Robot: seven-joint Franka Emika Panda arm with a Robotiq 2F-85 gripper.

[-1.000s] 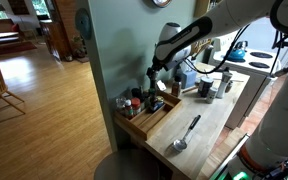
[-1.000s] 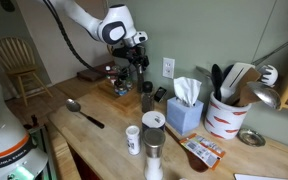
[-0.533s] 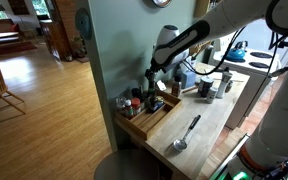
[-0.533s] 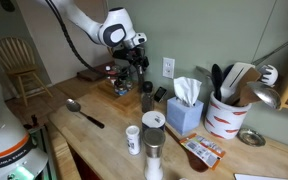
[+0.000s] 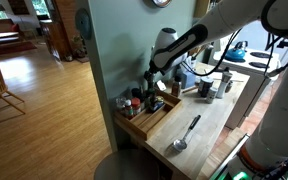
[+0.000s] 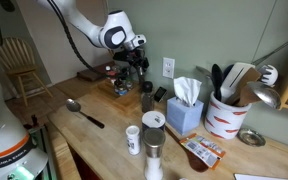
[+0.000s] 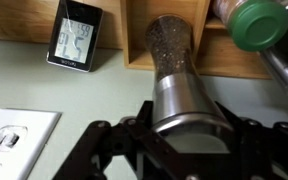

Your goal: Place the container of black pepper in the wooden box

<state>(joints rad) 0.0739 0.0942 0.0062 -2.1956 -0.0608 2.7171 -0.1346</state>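
Wrist view: the pincer grips the steel body of the container of black pepper. The container's long axis runs straight ahead of the fingertips, with its glass end over the wooden box. A green-capped bottle stands close beside that far end. The coming move looks like an opening of the pincer to release the container.

White rounded arm, dark joint seams, black pincer with hinged linkage bars
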